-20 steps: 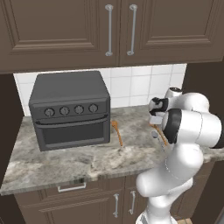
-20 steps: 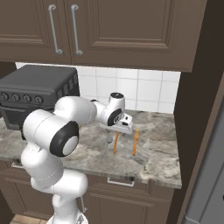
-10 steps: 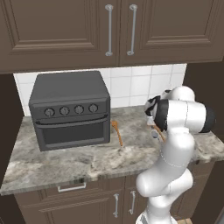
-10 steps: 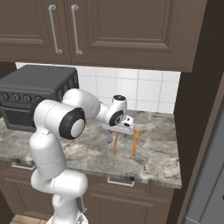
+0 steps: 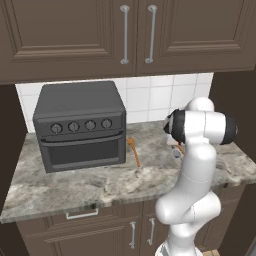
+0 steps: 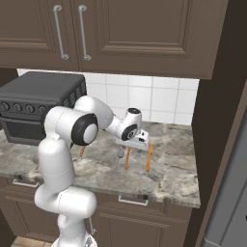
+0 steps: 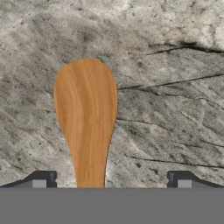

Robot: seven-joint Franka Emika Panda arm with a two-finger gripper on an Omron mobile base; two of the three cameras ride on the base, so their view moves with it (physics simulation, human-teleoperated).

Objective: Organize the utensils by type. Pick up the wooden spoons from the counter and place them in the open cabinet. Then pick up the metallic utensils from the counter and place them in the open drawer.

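Orange-brown wood fills the middle of the hand view: a wooden spoon (image 7: 87, 118) lies flat on the grey-and-tan veined counter (image 7: 175, 52), its broad oval end pointing to the top of the frame and its handle running down to the bottom edge between the two dark fingertips (image 7: 41, 179). The tool (image 7: 111, 181) is spread wide, one tip at the lower left and the other at the lower right, both apart from the wood, with nothing pinched.

From the right base view, the tool (image 6: 140, 144) sits just right of centre, low over the counter (image 6: 178, 173), at the end of the white arm that reaches across from the lower left. Below it three slim utensils lie close together: a thin grey spoon (image 6: 118, 157) on the left, an orange-brown one (image 6: 128, 158) in the middle and another orange one (image 6: 149, 158) on the right. A further orange-brown spoon (image 6: 82, 152) peeks out right of the arm's upright part, near the dark toaster oven (image 6: 34, 103) at the left edge.

From the left base view, that spoon (image 5: 134, 150) lies in the centre of the frame, just right of the toaster oven (image 5: 80, 127), and the arm's bulk covers the right part of the counter (image 5: 75, 187). Dark brown wall cabinets (image 5: 100, 35) with silver bar handles span the top, their doors closed, and white tiles (image 5: 150, 97) line the wall behind.
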